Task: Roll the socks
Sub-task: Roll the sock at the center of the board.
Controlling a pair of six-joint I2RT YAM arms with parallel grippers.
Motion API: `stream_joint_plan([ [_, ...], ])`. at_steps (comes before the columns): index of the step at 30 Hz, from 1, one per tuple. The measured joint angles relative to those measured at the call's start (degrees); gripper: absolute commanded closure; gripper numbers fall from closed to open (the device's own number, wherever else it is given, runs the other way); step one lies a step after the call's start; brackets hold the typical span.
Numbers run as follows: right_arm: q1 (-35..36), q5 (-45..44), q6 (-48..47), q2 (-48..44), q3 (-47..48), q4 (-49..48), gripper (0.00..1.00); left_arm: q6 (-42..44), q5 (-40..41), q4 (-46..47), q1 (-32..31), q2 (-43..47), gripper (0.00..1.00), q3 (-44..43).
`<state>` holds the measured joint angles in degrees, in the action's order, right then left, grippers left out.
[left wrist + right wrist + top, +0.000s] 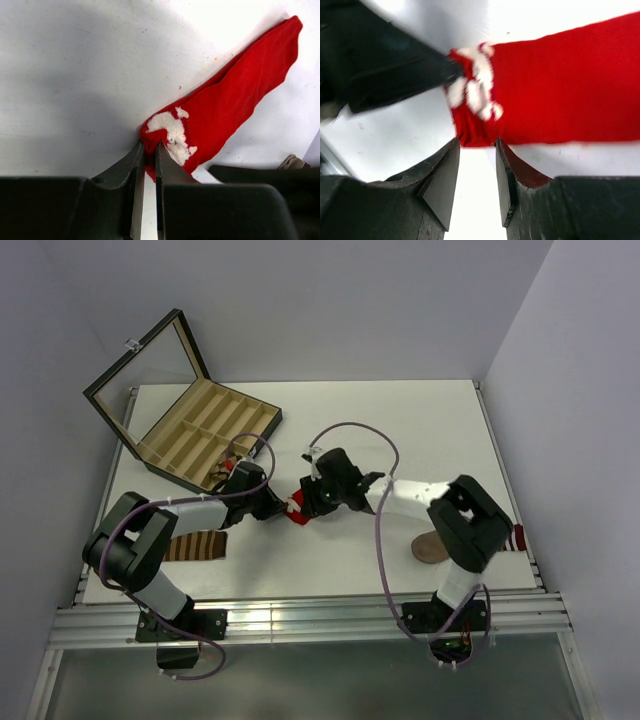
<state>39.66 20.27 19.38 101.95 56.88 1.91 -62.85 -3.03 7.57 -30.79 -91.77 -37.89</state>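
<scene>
The socks show only in part. The red sock [235, 100] lies flat on the table [400, 420] near its centre, between the two grippers. In the left wrist view it runs from the fingertips out toward two o'clock. The left gripper [148, 150] has its jaws nearly together, pinching a thin fold at the white-flecked cuff end. The right gripper [476, 150] has its jaws parted and holds nothing. In its own view the sock's near edge lies just beyond its tips, at twelve o'clock.

We judge three risks. The left pinch takes so little cloth that a pull or a turn could slip it free, and the roll would then start loose or not at all. The two grippers sit very close, so a move by either may knock the other. If the right jaws close where they are, they may catch only the edge or miss it.

Some things we cannot make out. A patterned scrap [226, 470] by the box [200, 430], at ten o'clock from the left gripper, may be the second sock, but we cannot tell. In the top view both grippers cover most of the red sock. The right wrist view is blurred and cuts off the toe end.
</scene>
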Motion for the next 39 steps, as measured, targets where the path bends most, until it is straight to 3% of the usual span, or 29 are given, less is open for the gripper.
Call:
stream_joint_plan([
  [5, 8.3, -13.3, -5.9, -9.2, -5.5, -3.8, 0.59, 1.2, 0.4, -2.5, -0.1, 0.1, 0.99, -1.2],
  [18, 15.1, -21.2, -15.4, -6.2, -6.5, -10.1, 0.77, 2.2, 0.8, -4.2, -0.1, 0.2, 0.99, -2.0],
  [23, 16.9, -22.6, -16.9, -3.7, -5.8, -10.1, 0.76, 2.2, 0.8, -4.3, -0.1, 0.2, 0.99, -2.0],
  [30, 17.2, -25.8, -17.8, 0.5, -3.9, -10.4, 0.66, 2.2, 1.1, -5.0, -0.2, 0.5, 0.99, -2.0],
  [39, 17.5, -29.7, -17.8, 1.6, -2.8, -9.5, 0.64, 2.2, 1.6, -6.1, -0.3, 1.1, 0.99, -2.0],
])
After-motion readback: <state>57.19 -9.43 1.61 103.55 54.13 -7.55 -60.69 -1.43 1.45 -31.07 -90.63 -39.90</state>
